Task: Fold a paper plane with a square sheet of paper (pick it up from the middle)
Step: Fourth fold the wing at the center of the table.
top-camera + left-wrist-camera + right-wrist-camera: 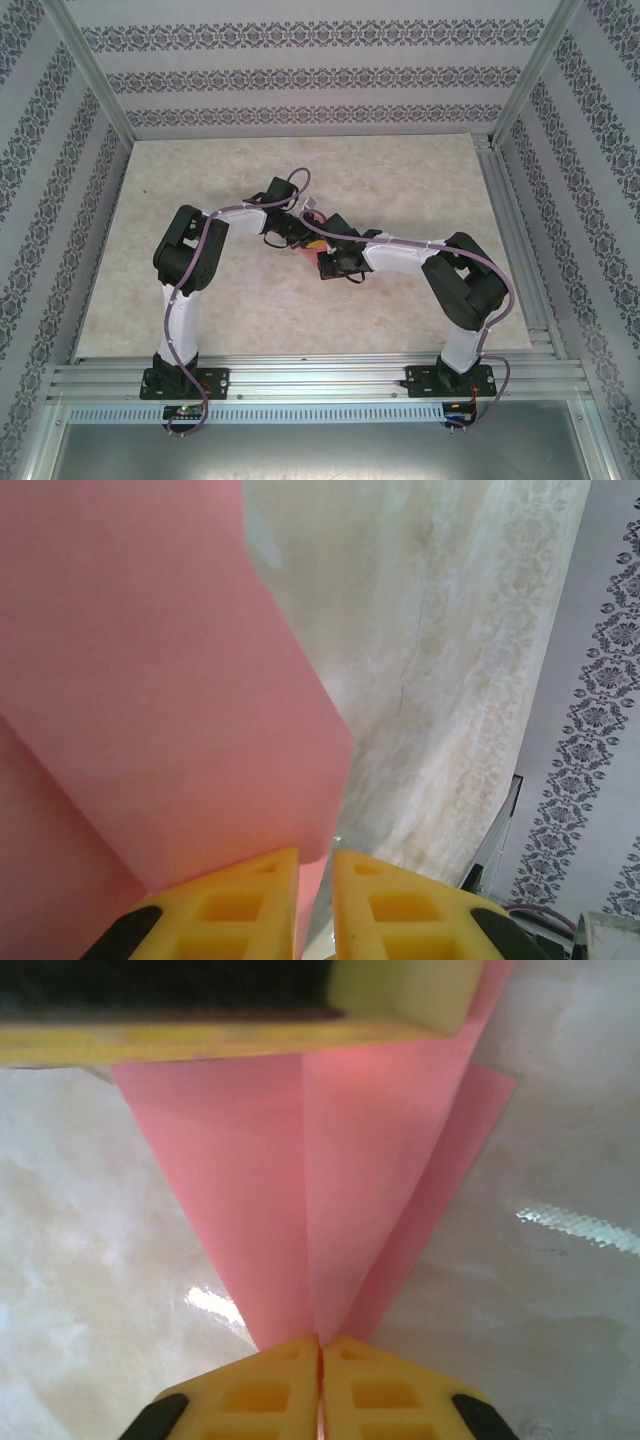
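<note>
Over the middle of the table, slightly toward its near edge, the left arm and the right arm reach inward until their wrists almost meet. Between them is the paper plane, pink and plain, already narrowed into a dart with a crease down its centre. It seems to hang just above the tabletop, though I cannot tell whether any part touches.

The long axis of the plane runs from one gripper to the other. Its pointed end sits at the right gripper, and from there the two folded halves fan out along the crease toward the wide end. There one finger of the left gripper lies across the paper.

The right gripper is pinched tight on the tip, with the jaws meeting exactly on the crease line. The left gripper is partly open. A slim gap remains between its fingers, and the paper's edge passes down into that gap, but it is not grasping the wide end.

With only the pointed end held, I judge that the next move depends on this line-up. Each arm is equally close to the plane, so a pull or twist from the right one would travel straight along the crease to the other.
</note>
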Controlling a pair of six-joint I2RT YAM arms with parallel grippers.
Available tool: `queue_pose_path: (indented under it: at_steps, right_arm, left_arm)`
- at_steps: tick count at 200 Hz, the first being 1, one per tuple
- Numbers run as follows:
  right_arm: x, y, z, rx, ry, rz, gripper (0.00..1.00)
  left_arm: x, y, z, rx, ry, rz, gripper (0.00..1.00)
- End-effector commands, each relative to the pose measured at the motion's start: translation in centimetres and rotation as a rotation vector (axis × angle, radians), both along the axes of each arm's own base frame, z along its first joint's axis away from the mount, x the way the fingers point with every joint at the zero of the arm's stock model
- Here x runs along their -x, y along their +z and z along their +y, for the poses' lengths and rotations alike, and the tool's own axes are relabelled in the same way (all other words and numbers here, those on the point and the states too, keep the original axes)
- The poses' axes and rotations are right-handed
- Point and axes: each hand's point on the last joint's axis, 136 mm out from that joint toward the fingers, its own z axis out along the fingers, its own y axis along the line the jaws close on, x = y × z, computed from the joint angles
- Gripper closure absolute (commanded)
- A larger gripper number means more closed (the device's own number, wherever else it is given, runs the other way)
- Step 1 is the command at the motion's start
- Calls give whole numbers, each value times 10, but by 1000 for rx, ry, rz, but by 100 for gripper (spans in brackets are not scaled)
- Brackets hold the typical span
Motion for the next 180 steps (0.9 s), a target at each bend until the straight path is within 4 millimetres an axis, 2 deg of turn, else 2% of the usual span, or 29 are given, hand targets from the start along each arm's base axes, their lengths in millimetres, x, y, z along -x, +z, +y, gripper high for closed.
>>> queue_pose_path:
  at_steps: [1, 43, 96, 127, 180]
  right_arm:
    - [-4, 4, 4, 2, 2, -26, 92]
    - [-6, 5, 4, -49, -4, -11, 93]
    - [-2, -5, 8, -232, -14, 104, 90]
    - [0, -13, 8, -263, -31, 137, 90]
    - [-5, -13, 4, -330, -81, 157, 91]
  left_arm:
    - [-2, 4, -7, 16, -17, -14, 82]
    - [-1, -1, -5, 2, -18, -10, 82]
    - [-1, -12, 1, -31, -9, 4, 83]
    - [-2, -16, 0, -31, -7, 7, 83]
    - [-4, -19, -1, -34, -13, -4, 83]
